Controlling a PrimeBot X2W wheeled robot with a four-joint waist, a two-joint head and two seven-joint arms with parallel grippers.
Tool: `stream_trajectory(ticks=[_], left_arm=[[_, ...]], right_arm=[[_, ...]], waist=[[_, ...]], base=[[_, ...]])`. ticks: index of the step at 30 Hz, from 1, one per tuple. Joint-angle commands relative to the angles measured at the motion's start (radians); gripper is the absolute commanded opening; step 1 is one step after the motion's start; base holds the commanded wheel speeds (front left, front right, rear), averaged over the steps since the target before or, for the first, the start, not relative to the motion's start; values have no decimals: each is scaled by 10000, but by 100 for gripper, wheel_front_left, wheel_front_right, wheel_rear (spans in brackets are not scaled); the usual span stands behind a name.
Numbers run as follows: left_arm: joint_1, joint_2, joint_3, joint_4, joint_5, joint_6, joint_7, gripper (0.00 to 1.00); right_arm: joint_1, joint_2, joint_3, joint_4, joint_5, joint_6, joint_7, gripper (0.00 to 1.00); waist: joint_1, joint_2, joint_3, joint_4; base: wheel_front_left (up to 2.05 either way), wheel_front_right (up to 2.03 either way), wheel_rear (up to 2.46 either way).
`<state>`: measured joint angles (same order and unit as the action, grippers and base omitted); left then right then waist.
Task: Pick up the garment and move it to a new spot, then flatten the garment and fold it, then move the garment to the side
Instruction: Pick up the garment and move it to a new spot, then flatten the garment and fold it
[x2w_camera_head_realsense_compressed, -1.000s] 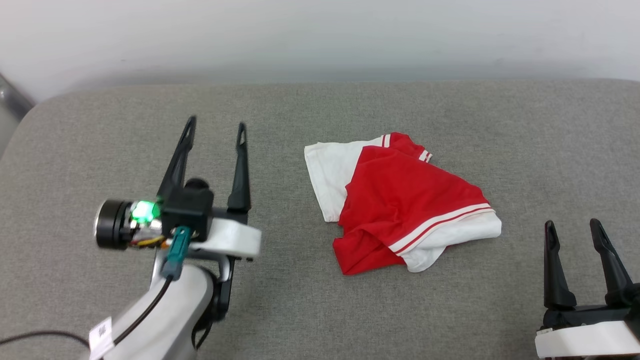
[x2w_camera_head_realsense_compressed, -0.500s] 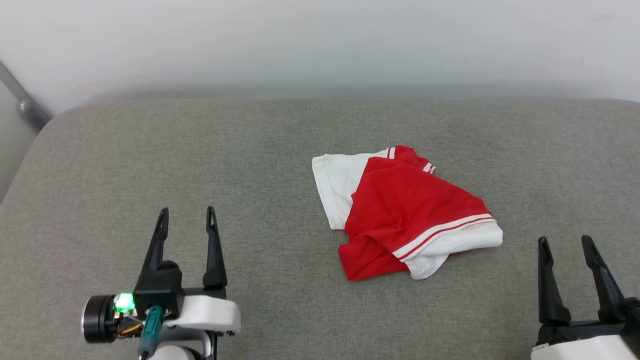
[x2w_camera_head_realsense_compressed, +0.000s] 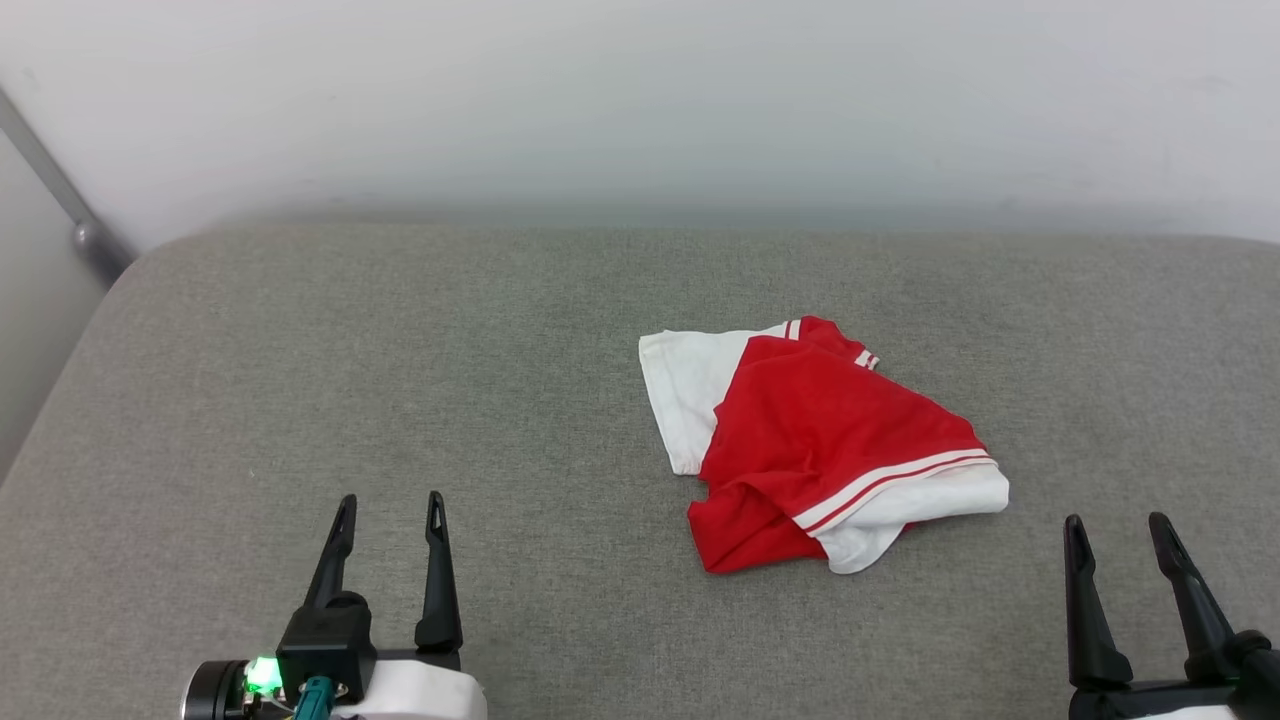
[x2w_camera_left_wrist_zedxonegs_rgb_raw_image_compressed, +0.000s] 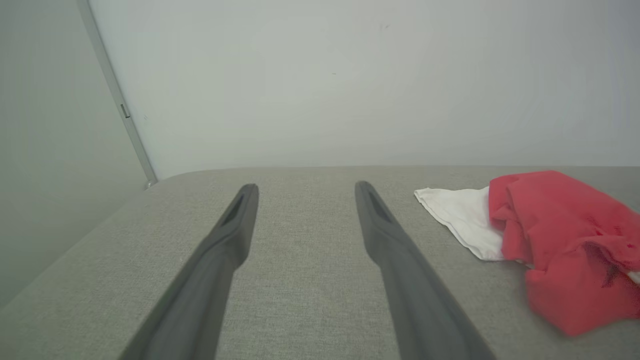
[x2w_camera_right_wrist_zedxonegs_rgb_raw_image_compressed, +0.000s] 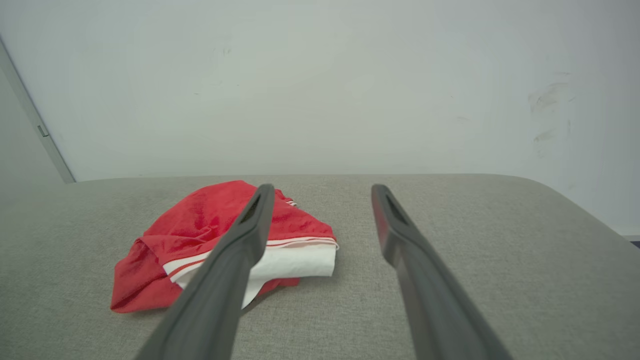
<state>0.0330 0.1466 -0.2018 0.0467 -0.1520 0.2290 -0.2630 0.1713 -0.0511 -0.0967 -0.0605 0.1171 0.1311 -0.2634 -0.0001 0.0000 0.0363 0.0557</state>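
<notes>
- The left gripper (x2w_camera_head_realsense_compressed: 390, 502) sits low at the left of the head view. Its two dark fingers are spread apart and point up the picture, with just grey fabric in the gap. A green light (x2w_camera_head_realsense_compressed: 262, 675) glows on its wrist.
- The right gripper (x2w_camera_head_realsense_compressed: 1115, 522) is at the lower right, same deal: fingers parted, clamped on nothing.
- The garment (x2w_camera_head_realsense_compressed: 820, 440) lies on the pad (x2w_camera_head_realsense_compressed: 450, 350) between the two grippers, nearer the right one and apart from both.
- It's a crumpled heap, red body on top. One white sleeve pokes out on the left side, and a white sleeve with red-and-white stripe trim sits at the near right. Any lettering is folded out of sight.
- In the right wrist view one finger overlaps the shirt in the picture, but the head view shows a gap between them.
- Elbow room: there's a wide bare stretch of pad ahead of the left gripper and left of the shirt. There's open fabric beyond the shirt up to the far edge, and more off to its right.
- The pad is grey woven fabric with rounded corners, and its far edge runs along a plain pale wall (x2w_camera_head_realsense_compressed: 640, 100).
- A slanted metal strip (x2w_camera_head_realsense_compressed: 60, 190) runs down the wall by the far left corner.
</notes>
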Motion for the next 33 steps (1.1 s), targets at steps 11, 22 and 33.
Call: stream_trajectory(ticks=[11, 22, 33], left_arm=[[456, -520, 647, 139, 550, -787, -26, 100], [564, -774, 949, 189, 843, -1194, -26, 100], [556, -872, 1090, 224, 983, -1393, -26, 100]], right_arm=[[366, 17, -3, 97, 243, -7, -20, 100], [379, 17, -37, 62, 317, -7, -20, 100], [385, 17, -1, 57, 308, -7, -20, 100]], waist=[[1, 0, -220, 55], [1, 0, -242, 71], [1, 0, -256, 60]], base=[[0, 0, 0], [0, 0, 0], [0, 0, 0]])
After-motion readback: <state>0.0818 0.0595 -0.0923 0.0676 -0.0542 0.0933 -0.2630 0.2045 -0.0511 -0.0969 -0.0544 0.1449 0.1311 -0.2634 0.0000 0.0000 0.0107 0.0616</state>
